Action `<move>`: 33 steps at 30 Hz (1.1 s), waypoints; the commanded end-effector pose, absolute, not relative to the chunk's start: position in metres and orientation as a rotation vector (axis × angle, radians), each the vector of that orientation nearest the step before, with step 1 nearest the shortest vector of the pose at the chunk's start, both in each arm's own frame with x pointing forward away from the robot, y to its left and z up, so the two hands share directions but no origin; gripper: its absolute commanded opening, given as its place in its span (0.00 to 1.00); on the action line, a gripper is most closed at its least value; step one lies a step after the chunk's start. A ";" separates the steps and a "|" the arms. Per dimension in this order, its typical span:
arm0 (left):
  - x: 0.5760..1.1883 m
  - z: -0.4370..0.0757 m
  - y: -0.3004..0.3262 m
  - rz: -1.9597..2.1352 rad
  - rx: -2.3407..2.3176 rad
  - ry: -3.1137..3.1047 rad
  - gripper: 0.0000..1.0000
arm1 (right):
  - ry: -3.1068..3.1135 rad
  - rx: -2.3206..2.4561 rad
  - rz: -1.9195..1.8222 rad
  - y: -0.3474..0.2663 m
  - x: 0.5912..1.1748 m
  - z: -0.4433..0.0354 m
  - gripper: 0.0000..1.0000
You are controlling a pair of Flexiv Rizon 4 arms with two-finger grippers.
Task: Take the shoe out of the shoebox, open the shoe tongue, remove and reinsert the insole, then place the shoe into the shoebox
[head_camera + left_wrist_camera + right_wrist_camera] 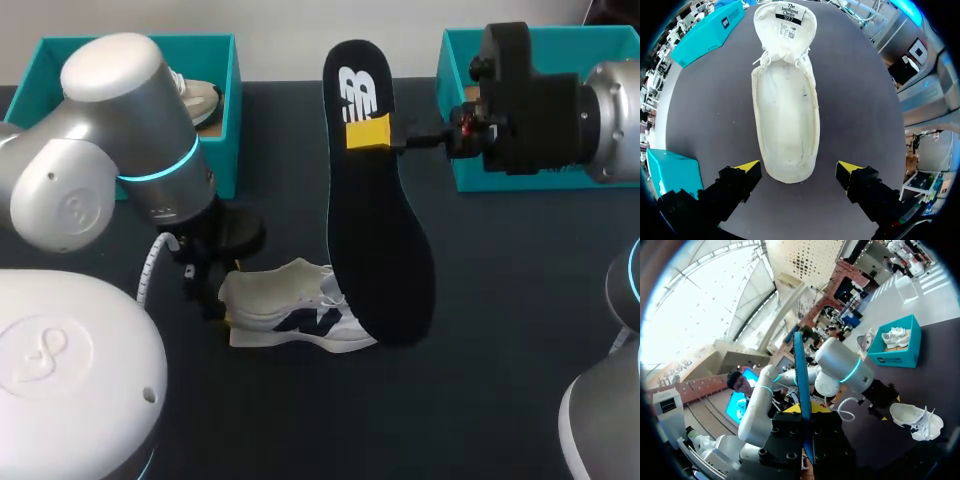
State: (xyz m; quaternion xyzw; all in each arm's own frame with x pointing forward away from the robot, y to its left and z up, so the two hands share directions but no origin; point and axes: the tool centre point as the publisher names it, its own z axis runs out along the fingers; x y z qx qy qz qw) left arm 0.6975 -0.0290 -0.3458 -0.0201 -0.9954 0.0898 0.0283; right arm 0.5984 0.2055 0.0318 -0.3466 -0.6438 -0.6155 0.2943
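Mid-worktop, toward the front edge: white shoe (300, 315) standing on its sole, heel toward the left edge, toe toward the right. Left wrist view looks straight into it. Tongue (785, 20) is folded forward over the toe, label side up, and the inside is bare down to the footbed.

Left hand (215, 300) is at the heel, released. One yellow tip sits on each side of the heel; one is just beside it and the other is clearly apart from it.

Right hand (370, 133) is clenched on the black insole (375, 220), grasping it near the heel end and holding it up above the worktop (500, 330). The insole's toe end hangs in front of the shoe's toe in the head view. Right wrist view shows the insole edge-on between the fingers.

Left shoebox (225, 110) is teal, at the back left corner, with a second shoe (200, 100) inside. Right shoebox (455, 110) is teal, at the back right corner, mostly hidden behind the right arm.
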 end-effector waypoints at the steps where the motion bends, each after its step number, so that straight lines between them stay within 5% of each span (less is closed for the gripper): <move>1: 0.695 -0.345 -0.027 0.281 -0.063 -3.075 1.00 | -1.665 -0.968 -1.714 0.210 0.588 0.035 0.00; 18: 0.725 -0.312 -0.067 0.331 0.065 -3.119 1.00 | -1.665 -0.968 -1.714 0.210 0.588 0.035 0.00; 30: 0.763 -0.342 -0.118 0.396 0.090 -3.089 1.00 | -1.665 -0.968 -1.714 0.210 0.588 0.035 0.00; 33: 0.762 -0.353 -0.129 0.357 0.076 -3.083 0.89 | -1.665 -0.968 -1.714 0.210 0.588 0.035 0.00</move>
